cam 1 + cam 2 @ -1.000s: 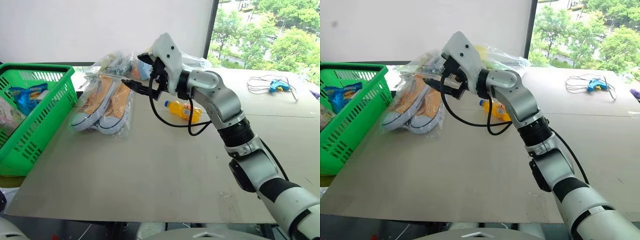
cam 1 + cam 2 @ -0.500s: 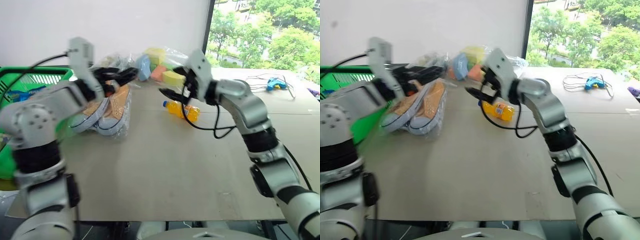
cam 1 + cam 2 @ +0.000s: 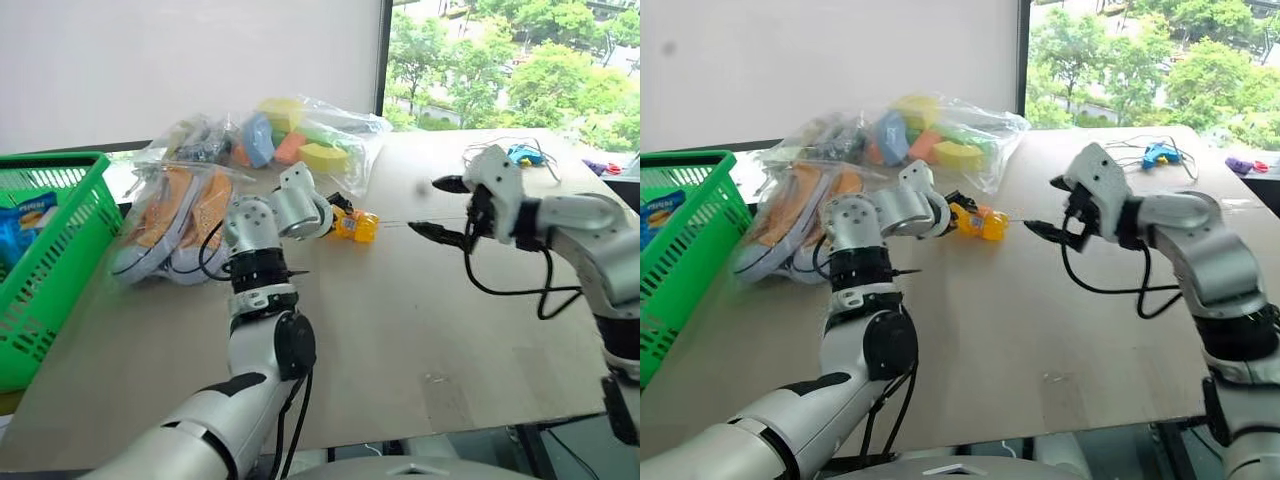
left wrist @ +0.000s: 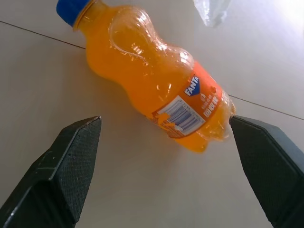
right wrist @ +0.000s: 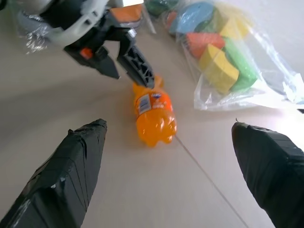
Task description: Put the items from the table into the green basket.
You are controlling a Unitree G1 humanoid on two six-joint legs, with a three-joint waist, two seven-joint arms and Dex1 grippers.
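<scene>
A small orange drink bottle (image 4: 156, 90) with a blue cap lies on its side on the table (image 3: 400, 340). My left gripper (image 3: 336, 214) is open right at it, its two fingers still above the bottle, near its cap end. To the right, my right gripper (image 3: 442, 208) hangs open and empty above the table, pointing at the bottle (image 5: 153, 116) from a short way off. Clear-bagged orange-and-white sneakers (image 3: 170, 215) lie left of the bottle. A bag of coloured foam pieces (image 3: 300, 140) sits behind it. The green basket (image 3: 70, 250) stands at the table's left edge.
A blue snack packet (image 3: 25, 215) lies inside the basket. A white cable with a blue tool (image 3: 515, 153) rests at the far right of the table. A white wall and a window stand behind the table.
My right gripper swung away to the right, from the sneakers past the bottle. My left arm came in from the left and its open gripper now sits at the bottle. The camera turned.
</scene>
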